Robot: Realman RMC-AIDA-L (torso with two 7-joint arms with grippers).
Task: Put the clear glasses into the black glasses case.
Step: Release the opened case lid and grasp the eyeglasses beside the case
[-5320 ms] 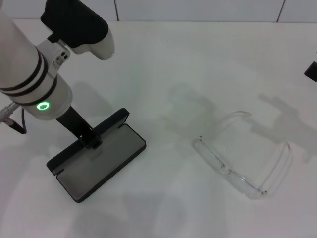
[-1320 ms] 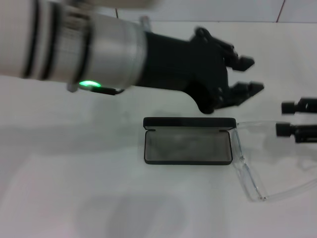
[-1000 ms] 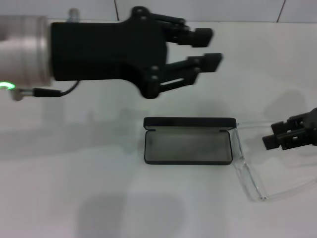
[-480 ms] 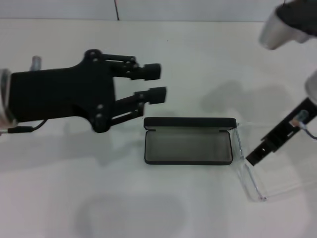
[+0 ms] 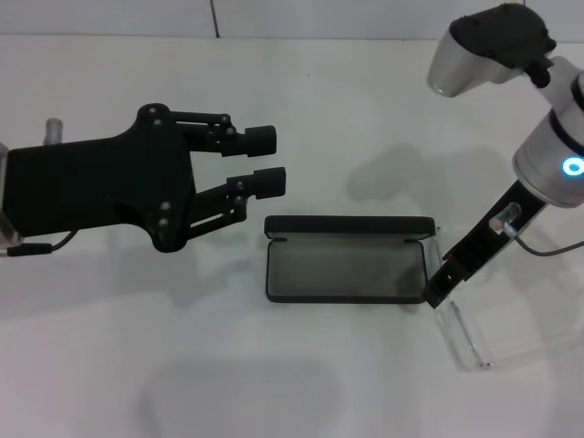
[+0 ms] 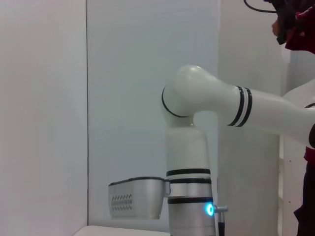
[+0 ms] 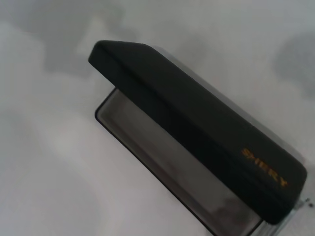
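At desk (image 5: 301, 383) centre, black glasses case (image 5: 347, 271) lies open to receive clear glasses (image 5: 461, 333); right gripper (image 5: 436, 290) descends there, jaws indiscernible; left gripper (image 5: 266, 161) hovers aside, moderately spread

This looks like a robot lab or test room rather than a home. A plain white tabletop (image 5: 365, 383) fills the head view, backed by pale panelled walls (image 6: 44, 113). The left wrist view shows a white jointed robot arm (image 6: 197, 147) with black bands and a glowing blue indicator light.
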